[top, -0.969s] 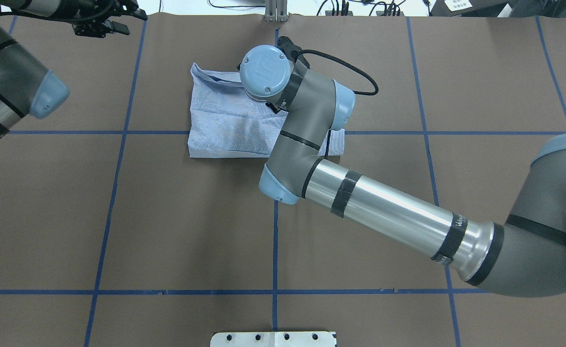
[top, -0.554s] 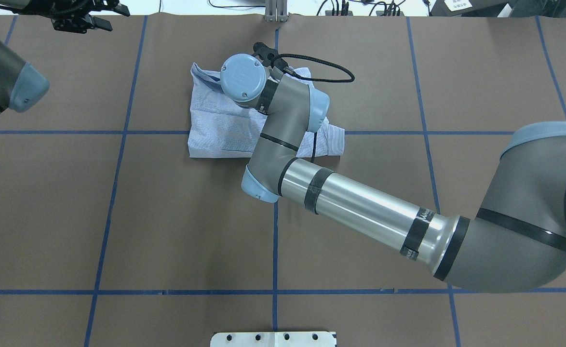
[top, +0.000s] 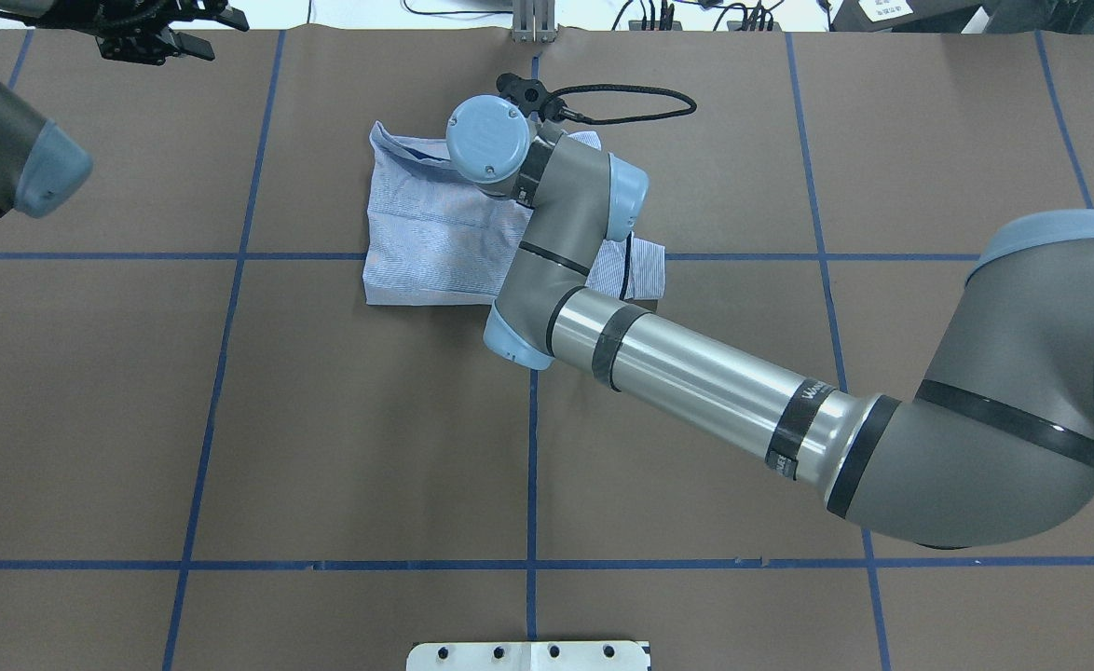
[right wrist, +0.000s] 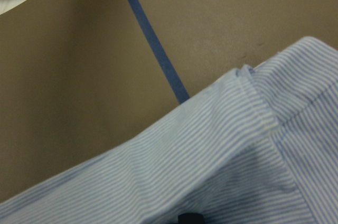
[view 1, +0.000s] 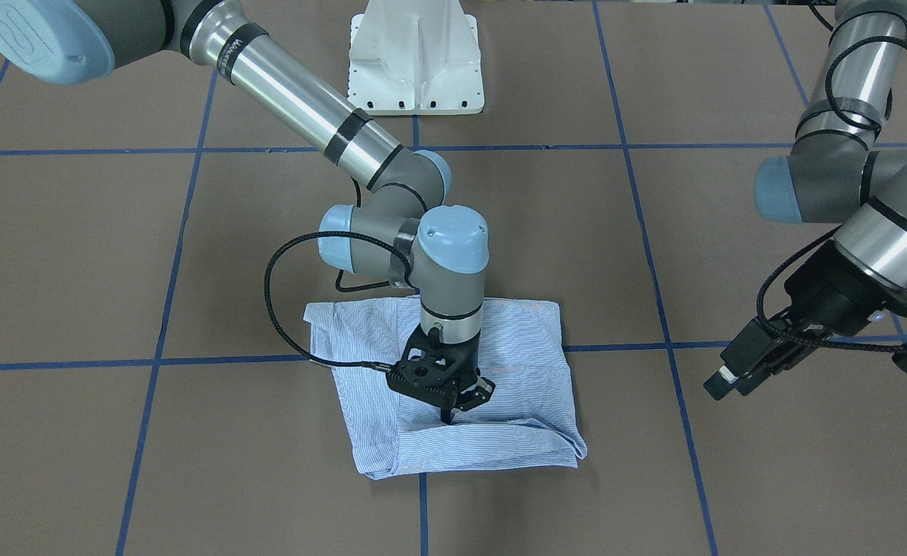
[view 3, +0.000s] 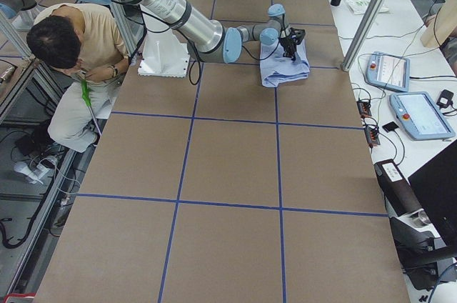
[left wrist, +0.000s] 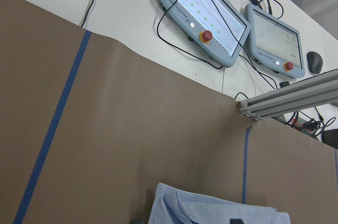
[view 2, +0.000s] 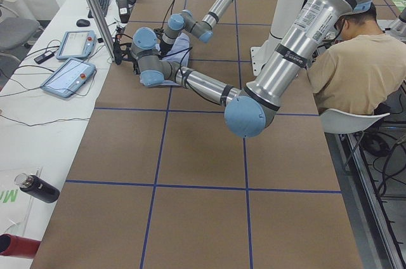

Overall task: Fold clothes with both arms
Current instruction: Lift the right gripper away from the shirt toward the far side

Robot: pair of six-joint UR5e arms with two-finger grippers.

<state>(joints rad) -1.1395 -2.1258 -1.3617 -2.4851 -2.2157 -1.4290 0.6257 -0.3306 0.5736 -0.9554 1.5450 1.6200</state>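
Blue-striped folded shirt (view 1: 515,401) lies on the brown counter (view 1: 191,270), the right tool (view 1: 448,413) narrow upon it, left tool (top: 216,34) wide, well apart

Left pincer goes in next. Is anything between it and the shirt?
Nothing visible does. Only bare table lies between the left pincer and the shirt's nearest edge. The right pincer is down on the shirt's middle, beyond that edge, so it probably matters only for a deeper reach.

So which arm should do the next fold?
Probably the right. The right gripper is down on the shirt; the left gripper hangs off to the side, clear of it.
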